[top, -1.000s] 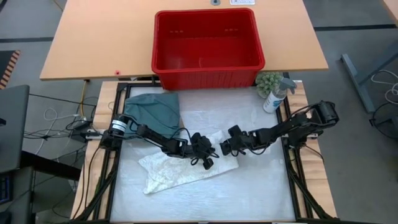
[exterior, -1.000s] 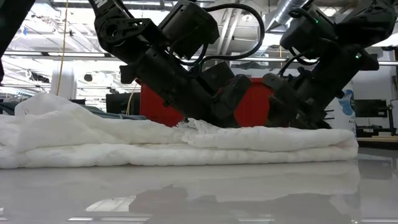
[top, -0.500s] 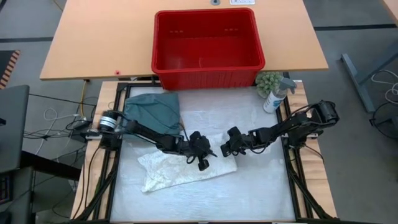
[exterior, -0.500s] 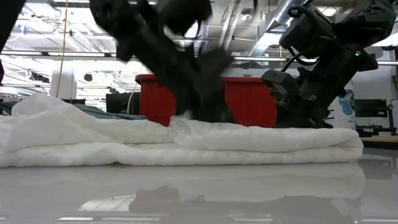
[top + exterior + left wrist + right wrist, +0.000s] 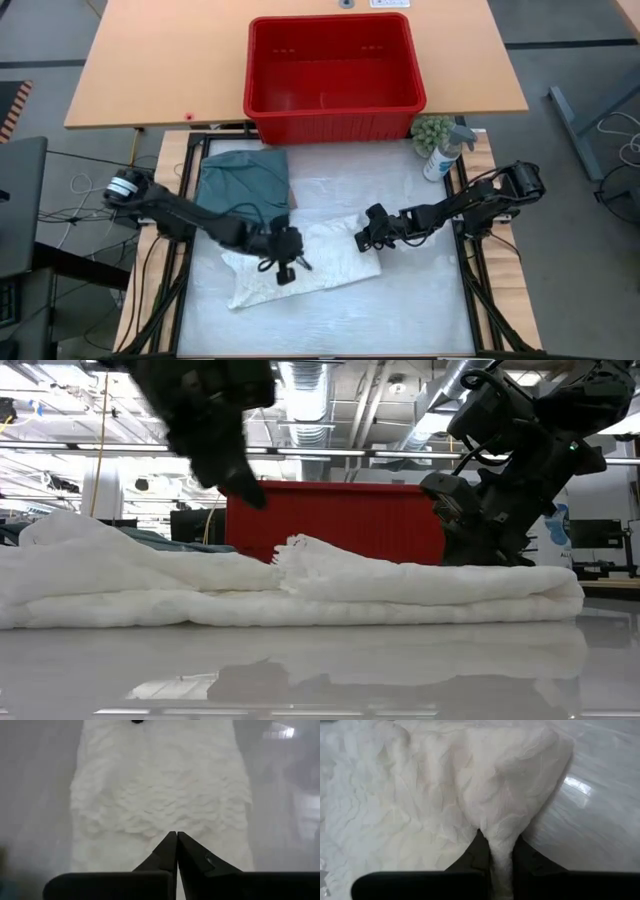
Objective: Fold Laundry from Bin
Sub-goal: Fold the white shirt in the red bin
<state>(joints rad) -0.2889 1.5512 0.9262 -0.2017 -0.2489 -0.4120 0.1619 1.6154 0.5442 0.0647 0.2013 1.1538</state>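
No text, label, brand, number or sign is legible in any view. A small white tag (image 5: 389, 3) lies at the far edge of the wooden worktop (image 5: 150, 70) in the high view; its print cannot be read. The spray bottle (image 5: 441, 155) shows no readable label.

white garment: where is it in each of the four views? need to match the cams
High: white garment lies mid-table, slanting below the teal garment.
Low: long folded band across the foreground.
Left wrist: fills the centre, beyond the shut left gripper.
Right wrist: fills most of the frame; a corner is pinched in the right gripper.
Shared landmark: red bin, behind the cloth in the low view.
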